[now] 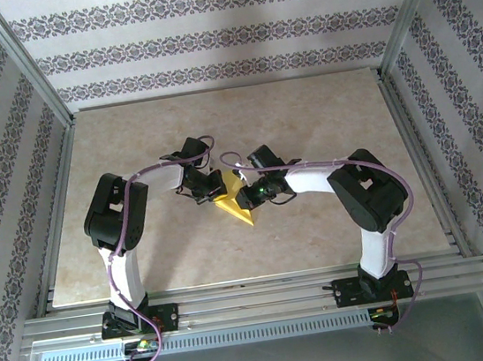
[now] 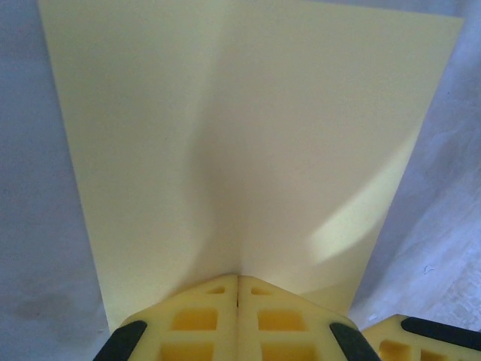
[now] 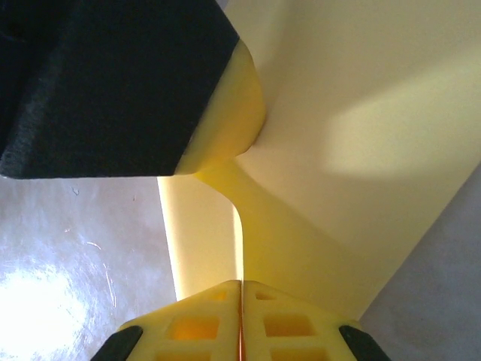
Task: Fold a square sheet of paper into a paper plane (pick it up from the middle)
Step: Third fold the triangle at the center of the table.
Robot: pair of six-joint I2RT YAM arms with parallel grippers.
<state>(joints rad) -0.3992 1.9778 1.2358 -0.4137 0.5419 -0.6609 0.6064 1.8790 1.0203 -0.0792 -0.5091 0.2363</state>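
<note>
Left of the square sheet of paper (image 1: 234,206): left end effector (image 1: 202,186), clamped on it.
Right: right end effector (image 1: 251,195), likewise clamped.

Robot test cell, lab-type setup: aluminium frame (image 1: 27,71) posts box in a beige marble-look tabletop (image 1: 306,127), with striped floral wallpaper panels (image 1: 205,38) as walls across the top and both sides of the overhead view. Left arm (image 1: 117,219) and right arm (image 1: 368,195) are bolted to a slotted metal rail (image 1: 266,300) along the bottom edge.
</note>
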